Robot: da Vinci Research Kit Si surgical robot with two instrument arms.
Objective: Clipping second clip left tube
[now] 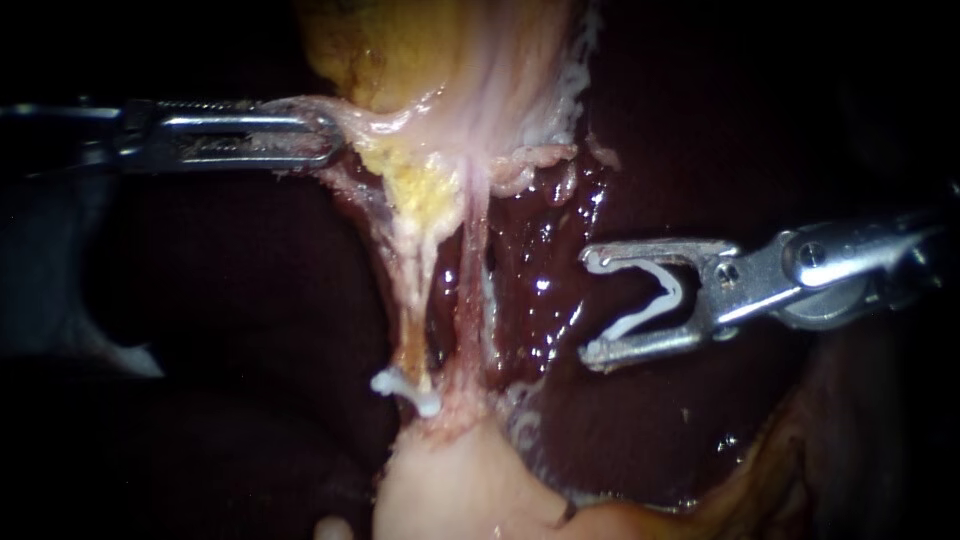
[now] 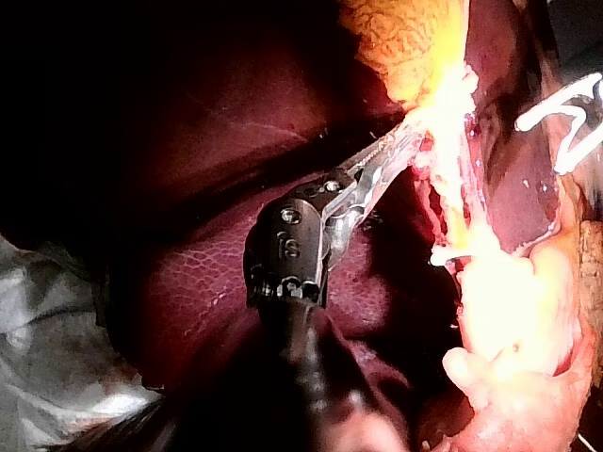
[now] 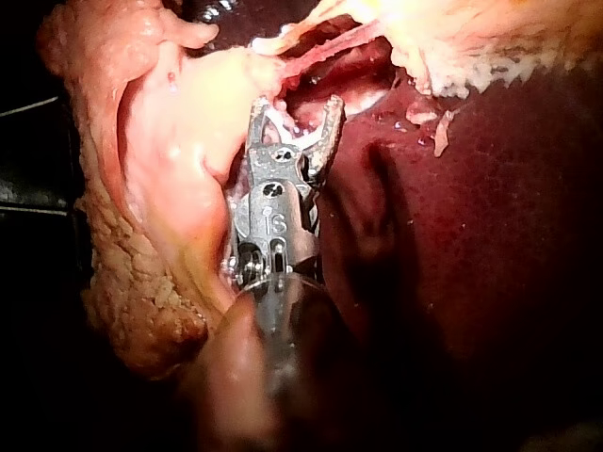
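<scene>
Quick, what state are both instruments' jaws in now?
Left instrument: jaws shut on pale tissue.
Right instrument: jaws holding an open white clip.

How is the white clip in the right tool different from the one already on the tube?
The held clip gapes open in a V; the placed clip is squeezed shut. The held clip sits between the right instrument's jaws, clear of the tubes; the placed clip grips the left tube. Both are white.
</scene>
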